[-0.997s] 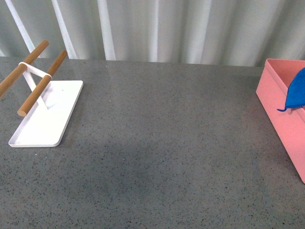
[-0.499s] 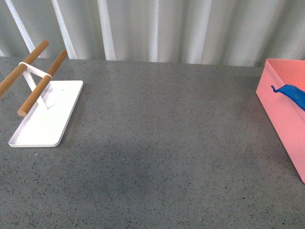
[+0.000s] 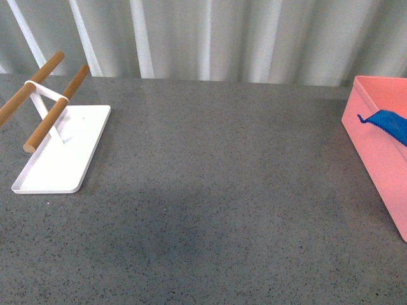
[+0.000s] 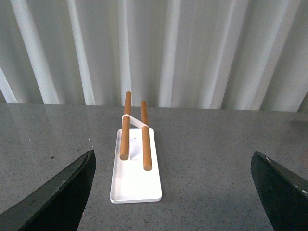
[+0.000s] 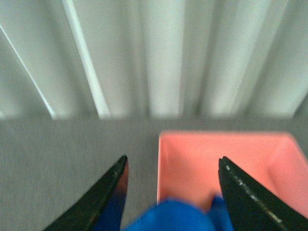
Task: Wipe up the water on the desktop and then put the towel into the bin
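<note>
The blue towel (image 3: 390, 123) lies in the salmon-pink bin (image 3: 369, 149) at the right edge of the grey speckled desktop (image 3: 216, 178); one corner hangs over the bin's near wall. In the right wrist view my right gripper (image 5: 172, 166) is open above the bin (image 5: 231, 159), with the blurred towel (image 5: 173, 216) below, between the fingers. My left gripper (image 4: 173, 163) is open and empty above the desktop (image 4: 207, 159). Neither gripper shows in the front view.
A flat white tray (image 3: 60, 152) with two wooden rods (image 3: 54, 111) stands at the left of the desktop; it also shows in the left wrist view (image 4: 135, 168). A pale pleated curtain (image 3: 210, 38) hangs behind the desktop.
The towel dropped from hanging above the bin to lying inside it, one corner now draped over the wall. The tray has not moved.
</note>
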